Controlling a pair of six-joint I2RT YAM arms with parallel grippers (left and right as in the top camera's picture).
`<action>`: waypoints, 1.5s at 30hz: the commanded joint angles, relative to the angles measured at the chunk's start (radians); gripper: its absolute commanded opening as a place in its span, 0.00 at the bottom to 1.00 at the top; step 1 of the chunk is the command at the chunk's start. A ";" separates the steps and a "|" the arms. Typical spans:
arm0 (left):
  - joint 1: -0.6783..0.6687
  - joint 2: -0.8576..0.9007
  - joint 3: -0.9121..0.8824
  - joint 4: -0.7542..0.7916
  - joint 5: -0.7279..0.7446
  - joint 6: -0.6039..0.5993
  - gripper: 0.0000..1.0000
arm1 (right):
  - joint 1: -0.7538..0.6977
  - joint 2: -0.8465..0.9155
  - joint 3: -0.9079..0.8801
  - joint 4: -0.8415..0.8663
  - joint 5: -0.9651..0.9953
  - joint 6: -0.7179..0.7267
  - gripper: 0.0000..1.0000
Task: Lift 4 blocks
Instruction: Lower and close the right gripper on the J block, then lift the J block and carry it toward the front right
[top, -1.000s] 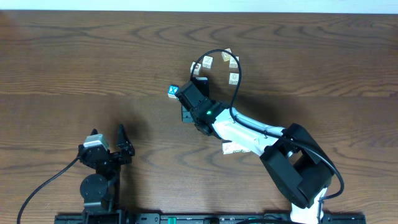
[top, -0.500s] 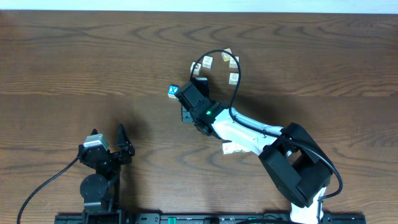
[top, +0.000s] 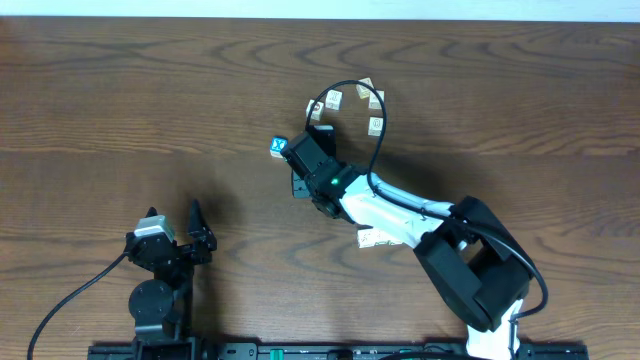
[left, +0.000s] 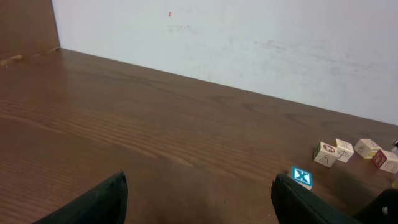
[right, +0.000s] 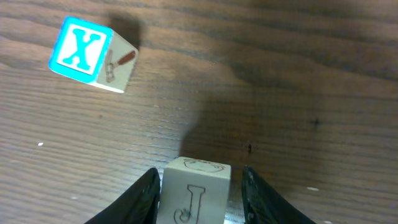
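My right gripper (right: 198, 205) is part open around a cream block (right: 194, 194) with a letter J on its near face, still resting on the wood, where its shadow falls. In the overhead view the right gripper (top: 301, 184) hides that block. Several more cream blocks lie in a loose cluster beyond it (top: 333, 98), (top: 366, 90), (top: 376, 124); the left wrist view shows them far right (left: 324, 154). My left gripper (top: 172, 214) rests at the near left of the table, open with nothing in it (left: 199, 186).
A blue-faced X cube (top: 277, 147) (right: 90, 55) lies just left of the right gripper. A pale cube (top: 372, 238) sits beside the right arm's white link. A black cable (top: 380, 120) loops over the cluster.
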 joint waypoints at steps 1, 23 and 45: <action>-0.004 -0.001 -0.017 -0.041 -0.024 0.002 0.75 | -0.002 0.051 0.015 0.009 0.008 0.020 0.38; -0.004 -0.001 -0.017 -0.041 -0.024 0.002 0.74 | -0.008 0.052 0.026 0.023 0.010 -0.054 0.40; -0.004 -0.001 -0.017 -0.041 -0.024 0.002 0.74 | -0.009 0.048 0.095 -0.109 0.036 -0.086 0.29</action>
